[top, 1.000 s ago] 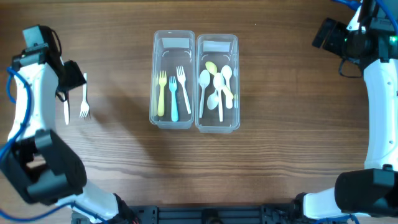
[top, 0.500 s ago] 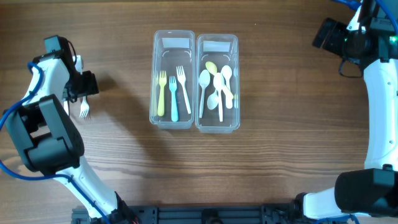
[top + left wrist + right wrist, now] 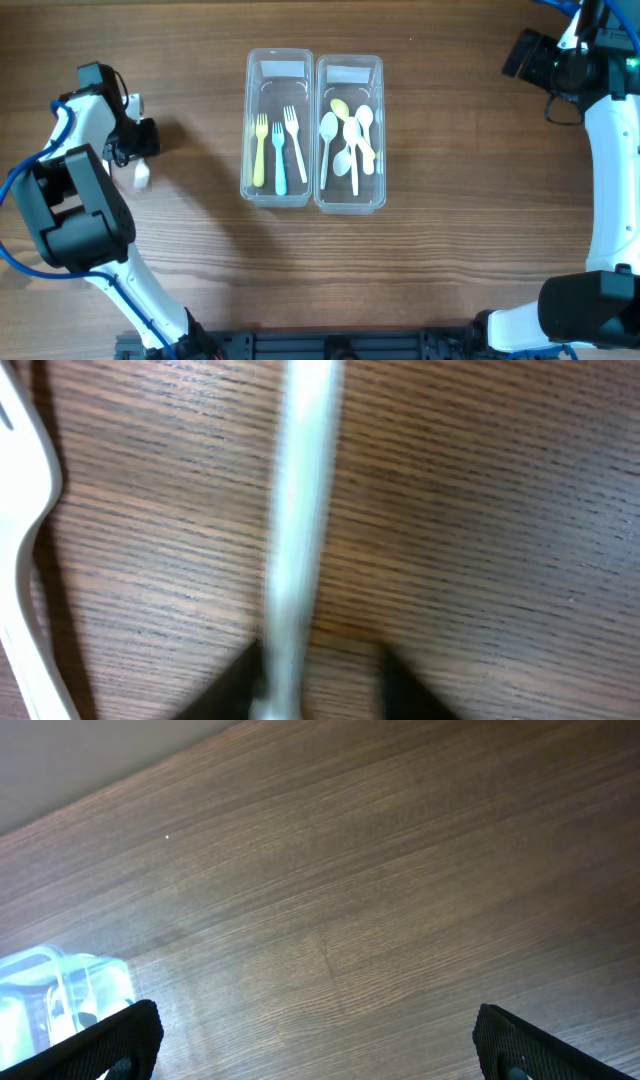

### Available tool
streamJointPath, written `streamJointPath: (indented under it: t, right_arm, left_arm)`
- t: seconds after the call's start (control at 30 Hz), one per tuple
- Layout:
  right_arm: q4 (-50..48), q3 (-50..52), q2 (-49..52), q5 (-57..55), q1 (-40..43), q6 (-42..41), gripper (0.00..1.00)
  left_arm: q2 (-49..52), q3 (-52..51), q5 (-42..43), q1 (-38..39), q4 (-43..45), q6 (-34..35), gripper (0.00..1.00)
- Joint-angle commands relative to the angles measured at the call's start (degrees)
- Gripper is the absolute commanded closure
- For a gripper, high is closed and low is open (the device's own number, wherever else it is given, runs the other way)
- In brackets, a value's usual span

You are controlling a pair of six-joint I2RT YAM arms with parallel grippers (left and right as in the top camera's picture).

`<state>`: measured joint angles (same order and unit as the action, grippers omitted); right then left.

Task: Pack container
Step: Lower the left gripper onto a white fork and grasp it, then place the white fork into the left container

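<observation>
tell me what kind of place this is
Probably a robot lab bench, not a kitchen: a left arm and right arm flank a wooden table holding a fork bin and a spoon bin.

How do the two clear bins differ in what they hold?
The fork bin holds three forks, yellow, blue and white, lying parallel. The spoon bin holds more pieces, white and yellow spoons, overlapping in a pile. Both are clear, rectangular and side by side.

White left arm point(image 3: 78, 118) and right arm point(image 3: 610, 170), bulky black joint housings point(image 3: 75, 215), thin blue cables point(image 3: 557, 7), small green light point(image 3: 553, 66), black fingertips point(image 3: 115, 1040) on the right hand point(image 3: 320, 1045).
</observation>
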<state>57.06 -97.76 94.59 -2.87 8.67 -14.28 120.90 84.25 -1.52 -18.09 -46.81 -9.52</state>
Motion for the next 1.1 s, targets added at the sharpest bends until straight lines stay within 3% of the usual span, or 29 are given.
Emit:
streamJointPath:
  t: [0.0, 0.07, 0.2, 0.57, 0.83, 1.07]
  right_arm:
    - [0.0, -0.4, 0.2, -0.8, -0.1, -0.7, 0.00]
    - [0.0, -0.4, 0.2, -0.8, -0.1, -0.7, 0.00]
    - [0.0, -0.4, 0.2, -0.8, -0.1, -0.7, 0.00]
    - [0.0, -0.4, 0.2, -0.8, -0.1, -0.7, 0.00]
    - [0.0, -0.4, 0.2, -0.8, -0.1, -0.7, 0.00]
    - [0.0, -0.4, 0.2, -0.8, -0.1, -0.7, 0.00]
  left_arm:
    - [1.7, -0.8, 0.2, -0.3, 0.4, -0.8, 0.77]
    - [1.7, -0.8, 0.2, -0.2, 0.4, -0.8, 0.80]
    - [1.6, -0.3, 0.2, -0.2, 0.3, -0.3, 0.96]
    - [-8.4, 9.6, 0.1, 1.4, -6.5, 7.5, 0.96]
    - [-18.2, 11.1, 15.8, 13.5, -11.2, 10.5, 0.96]
    - [-16.4, 11.1, 15.2, 28.7, -11.3, 16.9, 0.96]
